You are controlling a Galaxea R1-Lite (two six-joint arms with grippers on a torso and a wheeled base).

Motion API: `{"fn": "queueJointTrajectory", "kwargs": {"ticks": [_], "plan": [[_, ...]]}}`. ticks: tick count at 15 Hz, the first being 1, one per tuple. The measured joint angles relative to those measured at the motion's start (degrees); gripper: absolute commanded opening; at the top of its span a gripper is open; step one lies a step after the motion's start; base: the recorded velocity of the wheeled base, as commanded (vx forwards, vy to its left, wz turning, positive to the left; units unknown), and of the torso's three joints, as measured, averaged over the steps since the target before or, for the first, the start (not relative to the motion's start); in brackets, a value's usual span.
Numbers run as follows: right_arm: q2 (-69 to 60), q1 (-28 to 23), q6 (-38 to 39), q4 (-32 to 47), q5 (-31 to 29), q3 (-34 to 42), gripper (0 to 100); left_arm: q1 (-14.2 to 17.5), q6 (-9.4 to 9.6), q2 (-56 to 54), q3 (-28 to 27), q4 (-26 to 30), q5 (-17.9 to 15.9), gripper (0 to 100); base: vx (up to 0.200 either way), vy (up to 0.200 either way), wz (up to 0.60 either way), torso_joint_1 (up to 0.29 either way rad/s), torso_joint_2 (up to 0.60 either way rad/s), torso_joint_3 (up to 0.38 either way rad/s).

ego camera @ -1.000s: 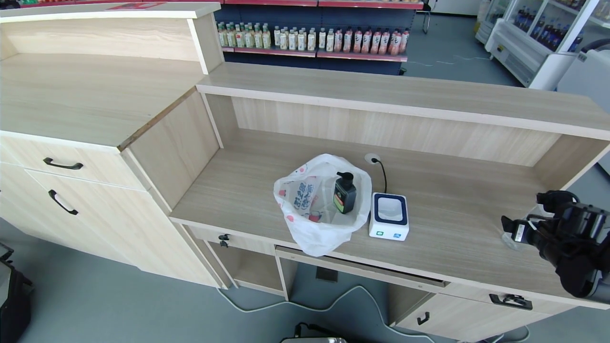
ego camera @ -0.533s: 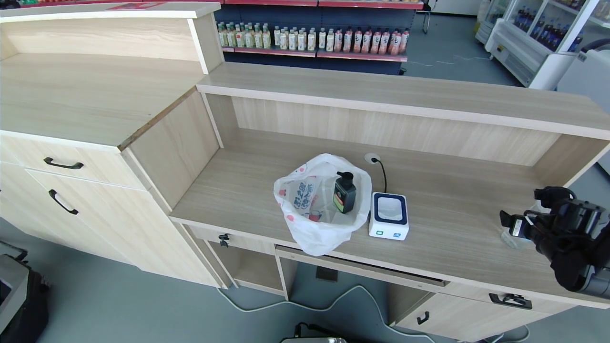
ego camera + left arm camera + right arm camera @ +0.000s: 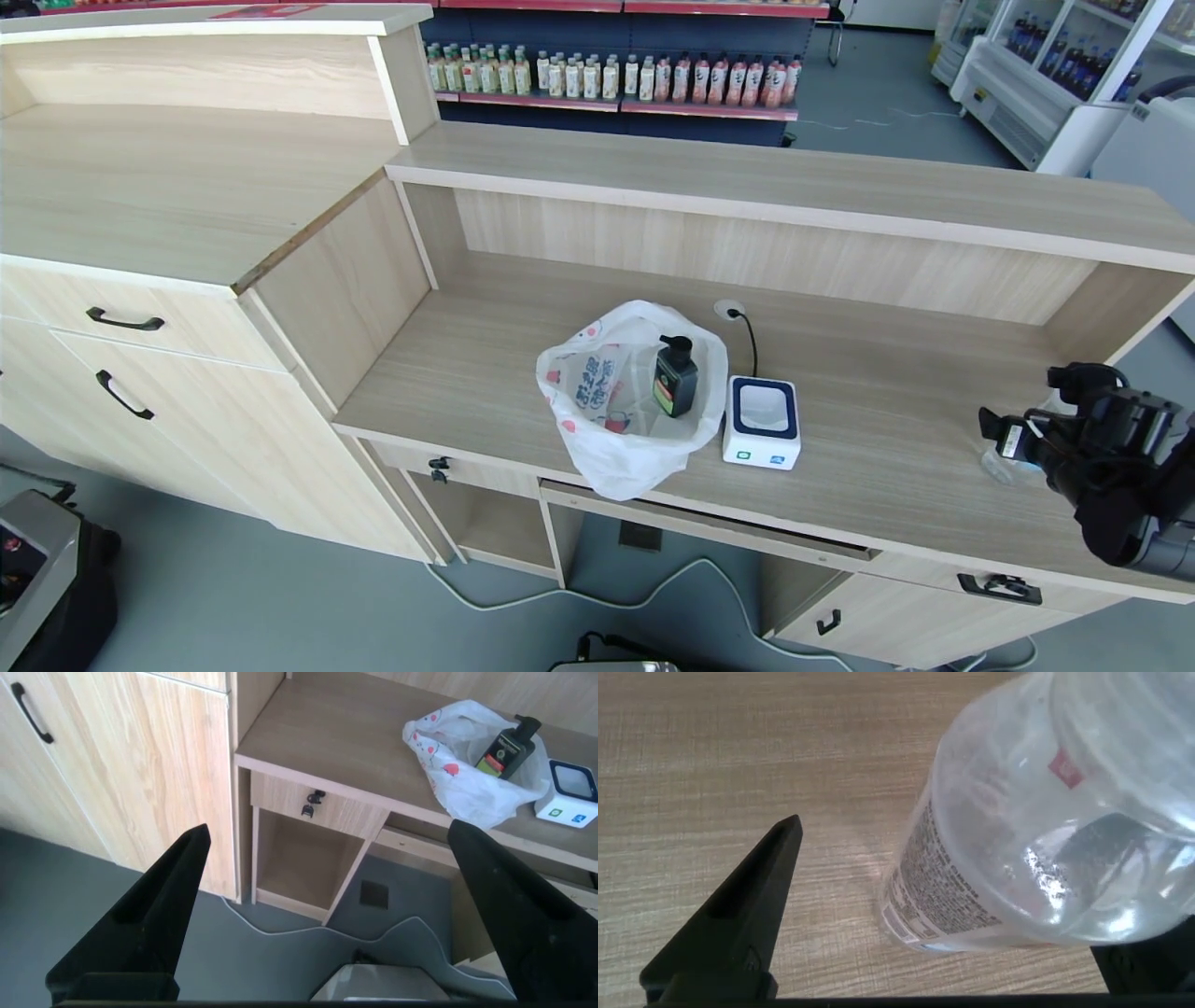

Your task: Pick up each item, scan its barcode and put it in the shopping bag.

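At the right end of the surface point(image 3: 887, 411), the right tool point(image 3: 1019, 415) sits spread around a clear bottle point(image 3: 1036, 812); the left tool point(image 3: 329, 829) hangs wide apart.

Light wooden surface point(image 3: 887, 392): white shopping bag point(image 3: 616, 462); scanner point(image 3: 763, 423) just beside it; clear bottle point(image 3: 1001, 464) well apart, rightward.

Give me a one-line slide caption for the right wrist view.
Open right tool around a clear bottle on the wooden counter, not yet gripping it.
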Motion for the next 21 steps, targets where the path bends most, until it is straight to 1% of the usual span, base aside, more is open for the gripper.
{"fn": "queueJointTrajectory", "kwargs": {"ticks": [1,6,11,16,18,19,21], "plan": [[0.24,0.0,0.17,0.0,0.0,-0.13,0,0.0,0.0,0.0,0.0,0.0,0.01,100,0.0,0.0,0.0,0.0,0.0,0.0],[1.96,-1.01,0.39,-1.34,0.21,-1.07,0,-0.02,0.0,0.0,0.0,0.0,0.01,100,0.0,0.0,0.0,0.0,0.0,0.0],[2.73,-2.06,0.28,-0.99,0.21,-3.94,0,-0.02,0.0,0.0,-0.04,0.0,0.01,100,0.0,0.0,0.0,0.0,0.0,0.0],[2.15,-2.36,0.37,-0.33,0.4,-4.53,0,0.0,0.0,0.0,-0.04,0.0,0.0,100,0.0,0.0,0.0,0.0,0.0,0.0],[-1.01,-2.15,1.16,3.16,3.22,-4.46,0,0.0,0.0,0.0,-0.04,0.0,0.0,100,0.0,0.0,0.0,0.0,0.0,0.0],[-3.67,-1.87,2.11,7.56,5.66,-4.27,0,0.0,0.0,0.0,-0.04,0.0,0.01,100,0.0,0.0,0.0,0.0,0.0,0.0],[-12.57,-1.21,5.17,19.71,12.24,-4.18,0,0.0,0.0,0.0,0.0,0.0,0.0,100,0.0,0.0,0.0,0.0,0.0,0.0]]}}
